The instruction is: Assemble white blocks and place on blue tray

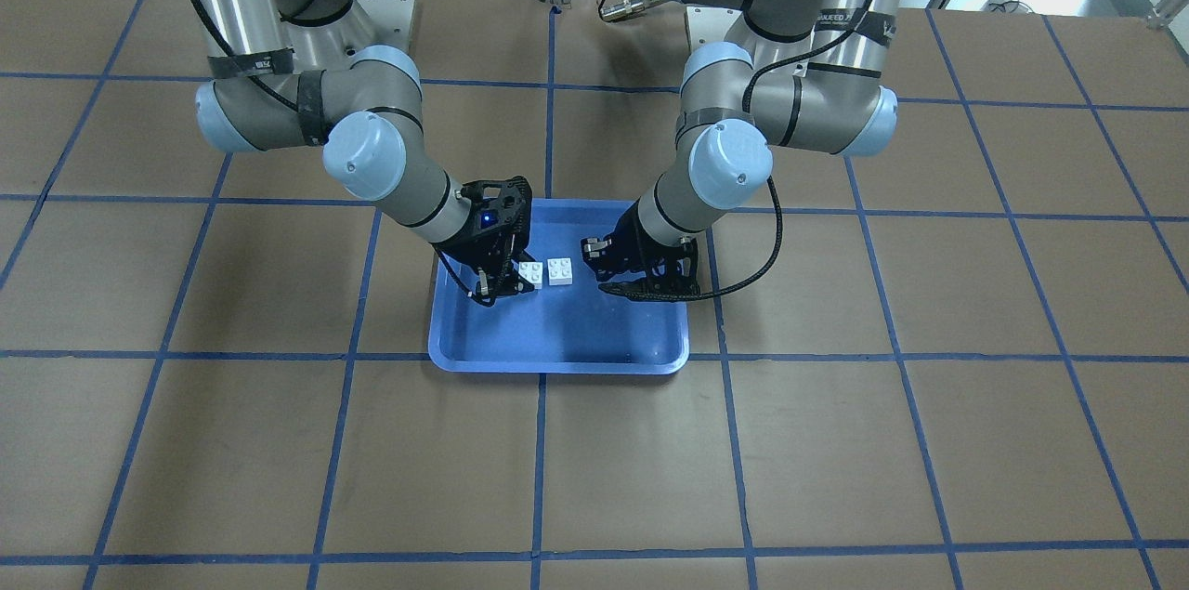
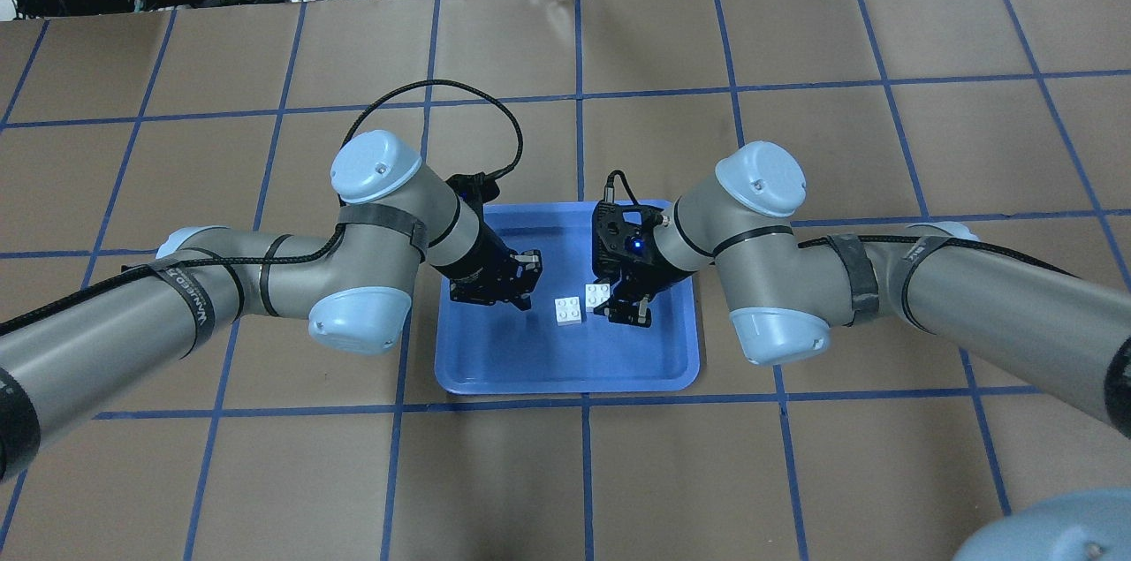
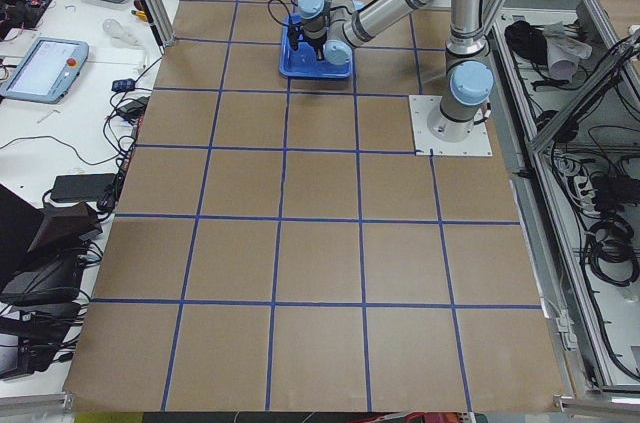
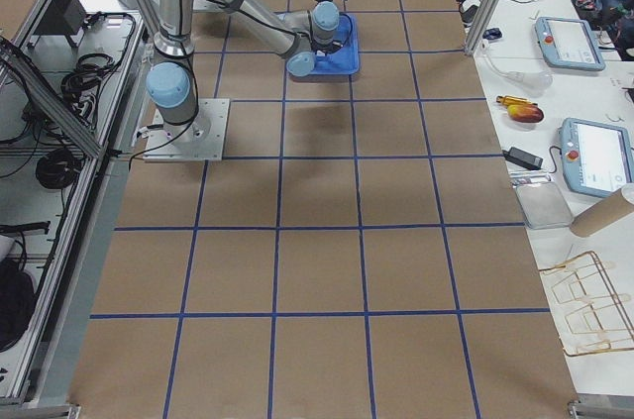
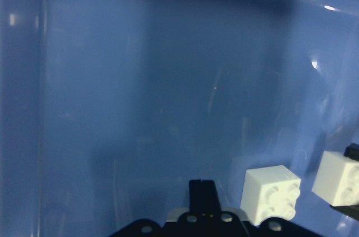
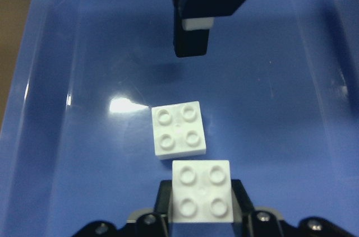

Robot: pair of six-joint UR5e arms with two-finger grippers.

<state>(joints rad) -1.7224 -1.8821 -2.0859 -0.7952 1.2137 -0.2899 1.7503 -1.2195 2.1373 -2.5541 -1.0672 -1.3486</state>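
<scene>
Two small white square plastic bricks (image 6: 178, 129), four studs up, are seen unjoined side by side mid-floor in the shallow rectangular blue plastic tray (image 1: 557, 365). One is skewed slightly against the other, corners nearly touching, and bare floor is left towards the operators' rim. One brick is straddled by the right gripper (image 1: 516, 277), though whether it is clamped cannot be told. The left gripper (image 2: 528, 280) is shut and empty near the other, and the tray is ringed by open brown tape-gridded table (image 1: 836, 293).
</scene>
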